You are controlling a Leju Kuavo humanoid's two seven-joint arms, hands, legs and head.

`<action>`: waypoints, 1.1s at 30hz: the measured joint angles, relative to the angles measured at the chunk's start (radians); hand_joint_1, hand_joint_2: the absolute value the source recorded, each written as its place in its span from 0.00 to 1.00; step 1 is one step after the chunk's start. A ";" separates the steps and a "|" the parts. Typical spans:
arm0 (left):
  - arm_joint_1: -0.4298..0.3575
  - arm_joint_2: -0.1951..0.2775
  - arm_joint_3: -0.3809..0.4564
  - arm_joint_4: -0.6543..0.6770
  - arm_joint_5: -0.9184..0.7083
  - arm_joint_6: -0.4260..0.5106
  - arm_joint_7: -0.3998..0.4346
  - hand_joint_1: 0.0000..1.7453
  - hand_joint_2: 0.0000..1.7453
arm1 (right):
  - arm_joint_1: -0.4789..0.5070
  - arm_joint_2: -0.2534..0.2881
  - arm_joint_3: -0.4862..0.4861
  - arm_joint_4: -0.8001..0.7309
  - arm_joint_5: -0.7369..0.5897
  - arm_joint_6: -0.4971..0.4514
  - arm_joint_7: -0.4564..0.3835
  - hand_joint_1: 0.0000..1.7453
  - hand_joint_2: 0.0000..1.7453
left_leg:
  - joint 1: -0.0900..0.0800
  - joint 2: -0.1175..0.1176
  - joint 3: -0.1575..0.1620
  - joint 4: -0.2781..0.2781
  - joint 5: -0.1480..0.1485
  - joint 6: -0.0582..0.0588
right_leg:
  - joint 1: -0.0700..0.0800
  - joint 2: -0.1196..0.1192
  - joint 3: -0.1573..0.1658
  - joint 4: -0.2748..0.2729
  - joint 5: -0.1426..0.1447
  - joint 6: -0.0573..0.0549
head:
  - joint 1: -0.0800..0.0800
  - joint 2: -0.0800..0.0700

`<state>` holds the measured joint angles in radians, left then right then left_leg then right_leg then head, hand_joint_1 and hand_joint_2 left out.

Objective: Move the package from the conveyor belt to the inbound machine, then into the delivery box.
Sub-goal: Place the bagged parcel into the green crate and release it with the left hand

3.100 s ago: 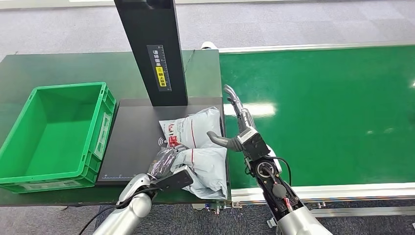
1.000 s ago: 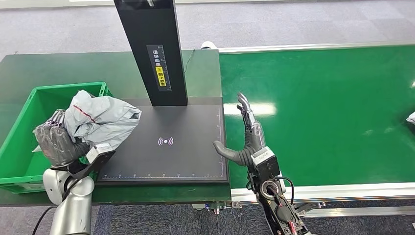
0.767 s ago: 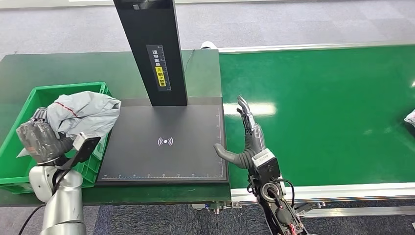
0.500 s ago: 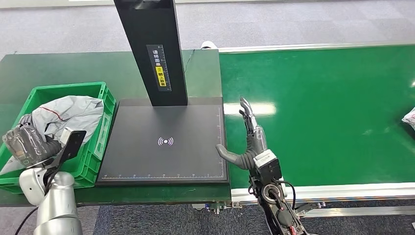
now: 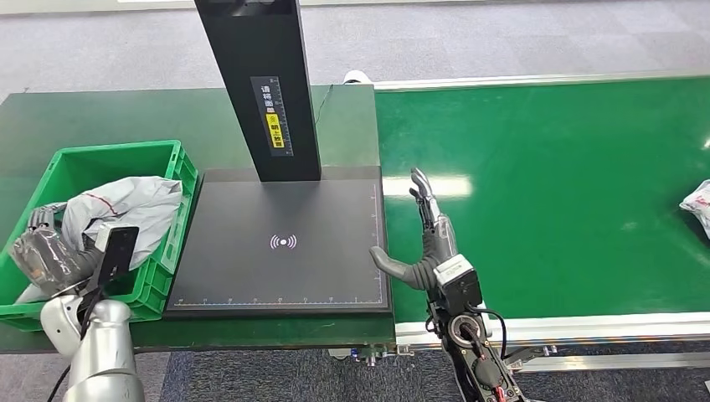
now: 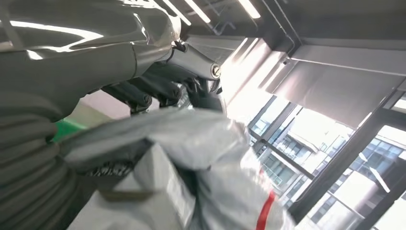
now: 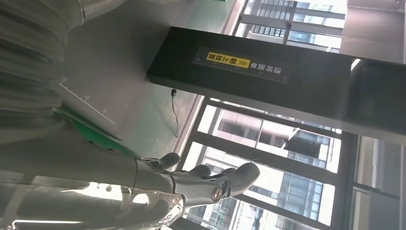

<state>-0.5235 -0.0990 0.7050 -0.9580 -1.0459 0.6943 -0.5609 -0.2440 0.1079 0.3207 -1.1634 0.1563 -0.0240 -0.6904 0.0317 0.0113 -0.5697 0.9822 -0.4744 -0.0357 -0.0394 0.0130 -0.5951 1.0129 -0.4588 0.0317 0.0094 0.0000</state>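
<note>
Grey plastic package (image 5: pixel 126 213), soft & crinkly, prob light, sits in the green box (image 5: pixel 180 167) at mid left of frame. Left hand (image 5: pixel 46 251) lets go of its bunched end. Right hand (image 5: pixel 423 239) w/ fingers spread, holds nothing.

The delivery box (image 5: pixel 172 180) stands at the left end of the table (image 5: pixel 100 113), just beside the left edge of the inbound machine (image 5: pixel 285 243). The machine's flat plate lies along the table's front edge, reaching the right edge; its upright column (image 5: pixel 259 84) rises from the plate's back edge. The package (image 5: pixel 126 205) lies inside the delivery box, with the left hand (image 5: pixel 46 251) at the box's front-left corner, letting go of it. The conveyor belt (image 5: pixel 569 193) runs right of the table. The right hand (image 5: pixel 423 239) stands over the belt's left edge, beside the plate's right edge. A 2nd parcel (image 5: pixel 695 199) lies at the belt's far right.
</note>
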 joint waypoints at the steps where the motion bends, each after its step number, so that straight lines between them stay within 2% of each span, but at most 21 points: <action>1: 0.001 -0.001 -0.007 0.001 0.029 0.000 -0.017 0.00 1.00 | 0.000 0.000 -0.001 0.000 0.000 0.001 0.000 0.00 1.00 | 0.000 0.000 0.000 0.000 0.000 0.000 | 0.000 0.000 0.000 0.000 0.000 0.000 | 0.000 0.000; 6: 0.028 -0.018 -0.063 -0.057 0.268 0.002 -0.112 0.00 1.00 | 0.000 0.002 -0.002 0.000 -0.001 0.001 -0.002 0.00 1.00 | 0.000 0.000 0.000 0.000 0.000 0.000 | 0.000 0.000 0.000 0.000 0.000 0.000 | 0.000 0.000; 15: 0.111 -0.049 -0.207 -0.277 0.476 0.003 -0.112 0.00 1.00 | 0.001 0.007 -0.003 0.000 -0.006 0.001 -0.006 0.00 1.00 | 0.000 -0.001 0.000 0.000 0.000 0.000 | 0.000 0.000 0.000 0.000 0.000 0.000 | 0.000 0.000; 20: 0.148 -0.046 -0.314 -0.357 0.713 -0.008 -0.112 0.00 1.00 | 0.007 0.008 -0.008 0.000 -0.016 -0.002 -0.007 0.00 1.00 | 0.000 -0.001 0.000 0.000 0.000 0.000 | 0.000 0.000 0.000 0.000 0.000 0.000 | 0.000 0.000; 23: 0.160 -0.033 -0.413 -0.349 0.841 -0.064 -0.107 0.00 1.00 | 0.008 0.008 -0.013 0.000 -0.018 -0.002 -0.007 0.00 1.00 | 0.000 -0.002 0.000 0.000 0.000 0.000 | 0.000 0.000 0.001 0.000 0.000 0.000 | 0.000 0.000; 29: 0.176 -0.014 -0.595 -0.313 0.904 -0.241 -0.049 0.00 1.00 | 0.004 0.010 -0.022 0.004 -0.018 0.004 -0.007 0.00 1.00 | 0.000 -0.002 0.000 0.000 0.000 0.000 | 0.000 0.000 0.001 0.000 0.000 0.000 | 0.000 0.000; 31: 0.179 -0.011 -0.638 -0.297 0.913 -0.304 -0.023 0.00 1.00 | 0.000 0.013 -0.023 0.008 -0.017 0.008 -0.007 0.00 1.00 | 0.000 -0.002 0.000 0.000 0.000 0.000 | 0.000 0.000 0.001 0.000 0.000 0.000 | 0.000 0.000; 33: 0.180 -0.010 -0.654 -0.289 0.917 -0.328 -0.015 0.00 1.00 | -0.003 0.015 -0.024 0.009 -0.017 0.011 -0.007 0.00 1.00 | 0.000 -0.002 0.000 0.000 0.000 0.000 | 0.000 0.000 0.001 0.000 0.000 0.000 | 0.000 0.000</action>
<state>-0.3435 -0.1091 0.0513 -1.2468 -0.1286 0.3664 -0.5757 -0.2468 0.1225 0.2968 -1.1540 0.1389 -0.0134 -0.6970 0.0315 0.0096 -0.5695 0.9823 -0.4744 -0.0356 -0.0398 0.0126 -0.5938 1.0128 -0.4588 0.0318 0.0092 0.0000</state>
